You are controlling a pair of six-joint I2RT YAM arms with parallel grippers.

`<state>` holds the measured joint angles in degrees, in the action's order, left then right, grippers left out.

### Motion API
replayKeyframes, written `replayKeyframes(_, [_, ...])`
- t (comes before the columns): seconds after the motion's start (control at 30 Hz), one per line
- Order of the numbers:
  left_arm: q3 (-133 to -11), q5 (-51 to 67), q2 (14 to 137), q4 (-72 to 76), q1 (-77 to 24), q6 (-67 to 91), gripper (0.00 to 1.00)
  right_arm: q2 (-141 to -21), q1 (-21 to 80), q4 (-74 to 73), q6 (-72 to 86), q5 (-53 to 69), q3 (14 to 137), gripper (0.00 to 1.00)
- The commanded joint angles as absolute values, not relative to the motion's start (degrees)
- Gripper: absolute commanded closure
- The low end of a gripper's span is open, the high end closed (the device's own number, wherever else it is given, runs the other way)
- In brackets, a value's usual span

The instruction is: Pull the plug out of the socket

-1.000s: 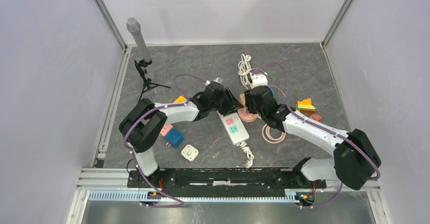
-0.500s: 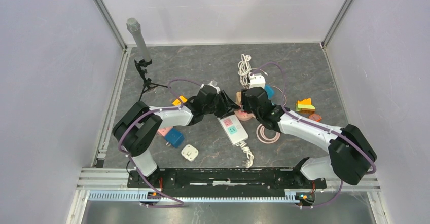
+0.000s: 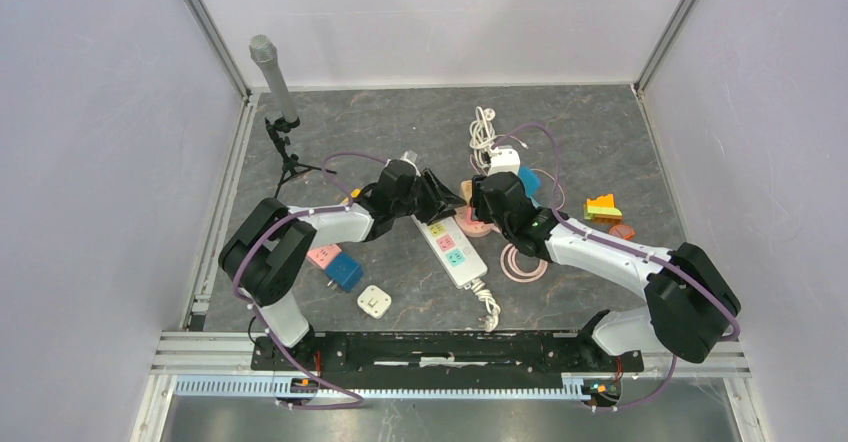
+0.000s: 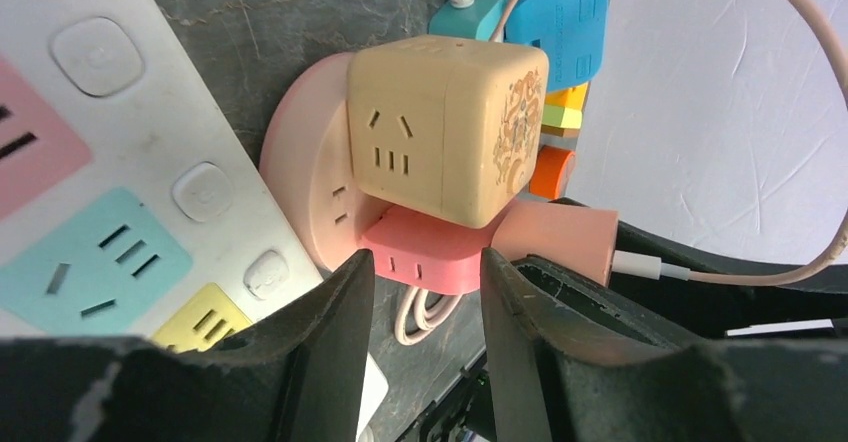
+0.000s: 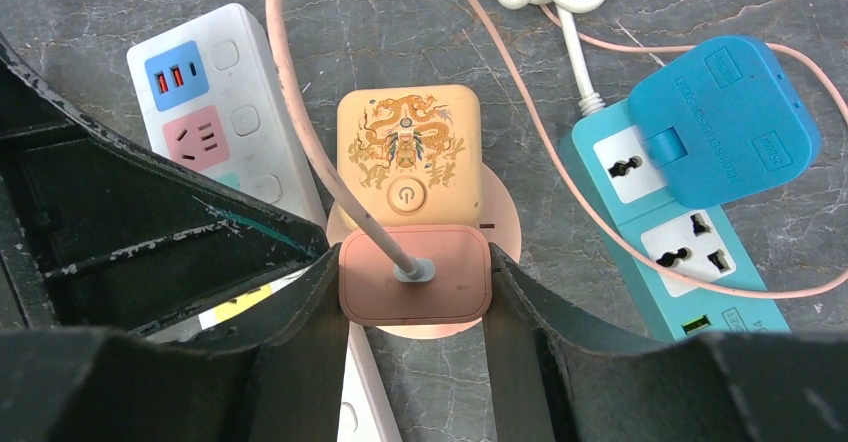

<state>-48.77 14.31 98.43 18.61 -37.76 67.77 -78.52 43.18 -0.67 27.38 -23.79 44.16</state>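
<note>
A pink plug [image 5: 415, 287] with a pale pink cable sits in a round pink socket [image 4: 305, 177], below a yellow cube adapter [image 5: 407, 157]. My right gripper [image 5: 415, 262] is shut on the plug, one finger pressed on each side. My left gripper [image 4: 427, 267] is open, its tips just short of the socket's red base [image 4: 425, 252], with the plug [image 4: 560, 237] at its right finger. In the top view both grippers, left [image 3: 452, 200] and right [image 3: 482, 200], meet over the socket [image 3: 470, 227].
A white power strip [image 3: 445, 247] lies just left of the socket. A teal strip [image 5: 680, 222] with a blue adapter [image 5: 720, 122] is to the right. A coiled pink cable [image 3: 525, 262], coloured blocks [image 3: 603, 207], a white adapter [image 3: 374, 301] and a microphone stand [image 3: 275, 82] are around.
Both grippers have shifted left. The socket group and the white power strip have slid left with them.
</note>
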Motion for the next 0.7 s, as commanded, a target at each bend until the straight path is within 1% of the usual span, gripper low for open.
replayKeyframes(0.0, [-50.21, 18.69, 98.68, 22.09, -37.79, 69.11, 0.50, -78.26, 43.88, 1.76, 31.48, -19.23, 46.40, 1.00])
replayKeyframes(0.23, [-47.69, 21.22, 98.66, 25.45, -38.14, 69.97, 0.51, -79.32, 43.90, 1.32, 32.33, -18.47, 47.64, 1.00])
replayKeyframes(0.43, [-48.63, 22.41, 100.72, 25.67, -38.50, 69.87, 0.51, -79.41, 43.86, 1.87, 32.32, -17.48, 47.62, 1.00])
replayKeyframes(0.53, [-49.99, 20.41, 100.69, 20.40, -38.50, 68.66, 0.52, -78.99, 43.86, 2.14, 31.57, -16.57, 47.57, 1.00])
replayKeyframes(0.67, [-50.45, 14.95, 99.76, 12.18, -38.50, 66.18, 0.54, -77.89, 43.90, 5.64, 28.70, -13.97, 46.14, 1.00])
